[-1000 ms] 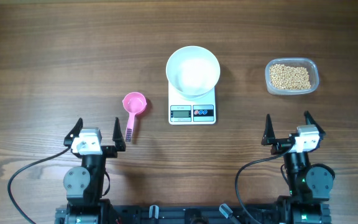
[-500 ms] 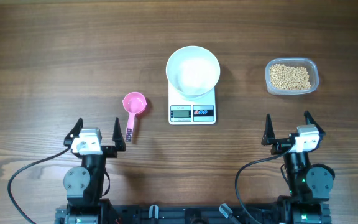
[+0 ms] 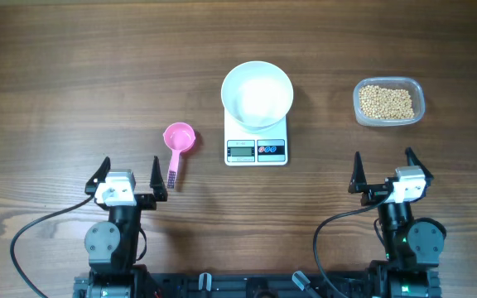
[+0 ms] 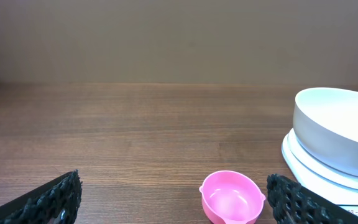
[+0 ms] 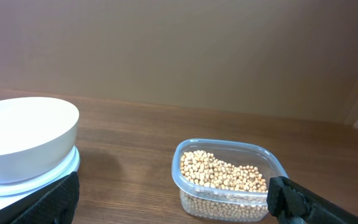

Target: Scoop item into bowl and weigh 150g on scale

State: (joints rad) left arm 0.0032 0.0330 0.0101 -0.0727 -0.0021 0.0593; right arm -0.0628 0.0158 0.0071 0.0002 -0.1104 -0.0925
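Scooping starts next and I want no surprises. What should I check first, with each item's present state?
1. Round white bowl sits on flat white square scale: ok.
2. Bowl empty: ok.
3. Pink plastic scoop lies free, near left gripper: ok.
4. Pale-tan beans in clear plastic tub, uncovered: ok.
5. Open and empty, left gripper and right gripper: ok.
6. Scale display reading zero: cannot tell.

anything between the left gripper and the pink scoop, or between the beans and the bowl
Nothing visible. Only bare table separates the open left gripper from the pink scoop just ahead, and the beans in their tub from the bowl on the scale.
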